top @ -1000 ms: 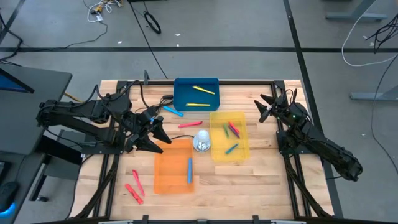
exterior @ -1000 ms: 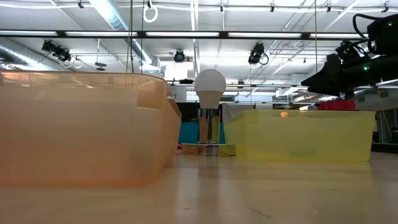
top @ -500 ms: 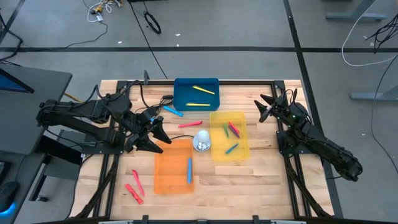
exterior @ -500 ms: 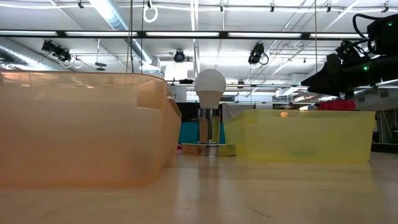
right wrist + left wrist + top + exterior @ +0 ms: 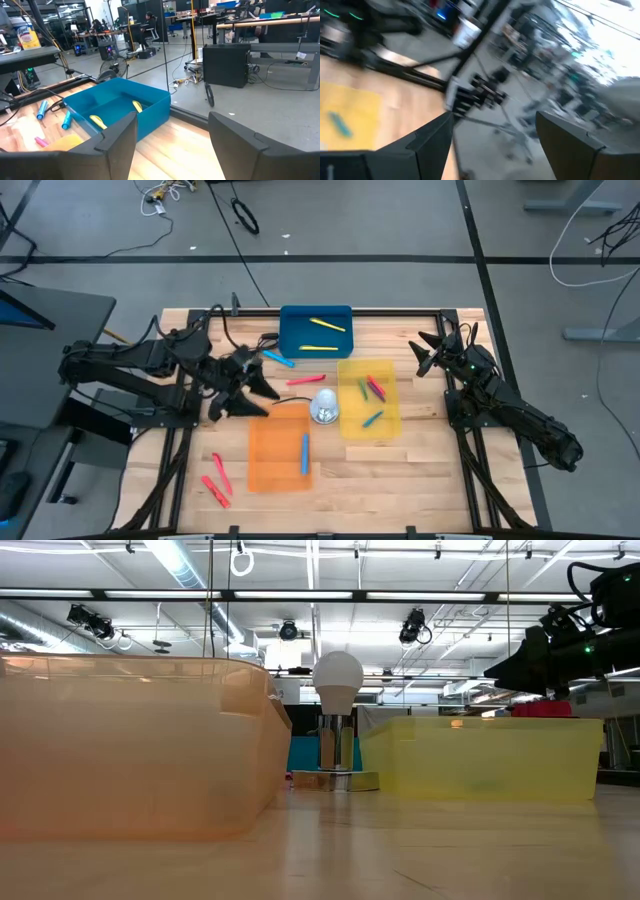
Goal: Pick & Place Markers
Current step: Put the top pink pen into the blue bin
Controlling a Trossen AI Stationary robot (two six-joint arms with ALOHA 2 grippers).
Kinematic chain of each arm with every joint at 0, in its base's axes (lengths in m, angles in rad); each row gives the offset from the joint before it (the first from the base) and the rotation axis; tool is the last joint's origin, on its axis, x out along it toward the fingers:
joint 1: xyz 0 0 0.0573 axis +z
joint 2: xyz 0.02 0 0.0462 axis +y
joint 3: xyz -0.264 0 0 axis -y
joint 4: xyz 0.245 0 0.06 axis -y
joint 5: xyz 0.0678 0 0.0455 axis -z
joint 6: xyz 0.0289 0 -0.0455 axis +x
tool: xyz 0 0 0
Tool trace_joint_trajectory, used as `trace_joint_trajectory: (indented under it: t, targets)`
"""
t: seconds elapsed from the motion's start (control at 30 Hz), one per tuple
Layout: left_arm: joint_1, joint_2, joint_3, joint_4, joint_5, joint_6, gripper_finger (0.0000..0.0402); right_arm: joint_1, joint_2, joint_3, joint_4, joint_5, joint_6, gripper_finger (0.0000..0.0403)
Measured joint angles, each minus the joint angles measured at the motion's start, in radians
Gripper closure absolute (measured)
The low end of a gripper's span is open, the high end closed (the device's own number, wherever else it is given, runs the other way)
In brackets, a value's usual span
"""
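The left tool (image 5: 248, 388) is shifting level from above the orange tray's (image 5: 272, 470) corner toward the loose markers; earlier it was at the same height, above that corner. Its fingers are standing wide with nothing between them. The right tool (image 5: 424, 352) is waiting at the tabletop's (image 5: 420, 470) right edge, also wide and empty.

In my judgement, the step in hand is a reach for a loose marker, likely the light blue one lying near the blue tray. To do it well, the fingers should be turning to straddle the marker across its width, coming straight down, and staying clear of the bulb and tray walls.

The markers are short thin sticks. Two yellow ones (image 5: 327, 325) are lying in the blue tray (image 5: 292, 340), a light blue one (image 5: 304, 453) in the orange tray, several mixed colours (image 5: 376, 388) in the yellow tray (image 5: 392, 425). Loose on the wood: a light blue one (image 5: 279, 358) near the blue tray, and red ones (image 5: 216, 484) at the front left.
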Motion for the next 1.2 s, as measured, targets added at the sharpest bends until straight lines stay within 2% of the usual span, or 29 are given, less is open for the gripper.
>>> trace_joint_trajectory:
  t: [0.3,0.53,0.87,1.03,1.2]
  targets:
    - [0.091,-0.037,0.000,-0.033,-0.248,0.046,0.0115,0.000,0.000,0.000,0.000,0.002,0.000,0.0158]
    - [0.171,-0.052,0.001,-0.032,-0.341,0.132,0.0115,0.000,0.000,0.000,0.000,0.003,-0.001,0.0158]
    - [0.215,-0.052,0.001,-0.057,-0.348,0.112,0.0115,0.000,0.000,0.000,0.000,0.003,-0.001,0.0158]
    - [0.217,-0.052,0.000,-0.147,-0.334,0.113,0.0115,0.000,0.000,0.000,0.000,0.003,-0.001,0.0158]
    - [0.281,-0.043,0.001,-0.244,-0.249,0.104,0.0115,0.000,0.000,0.000,0.000,0.003,-0.001,0.0158]
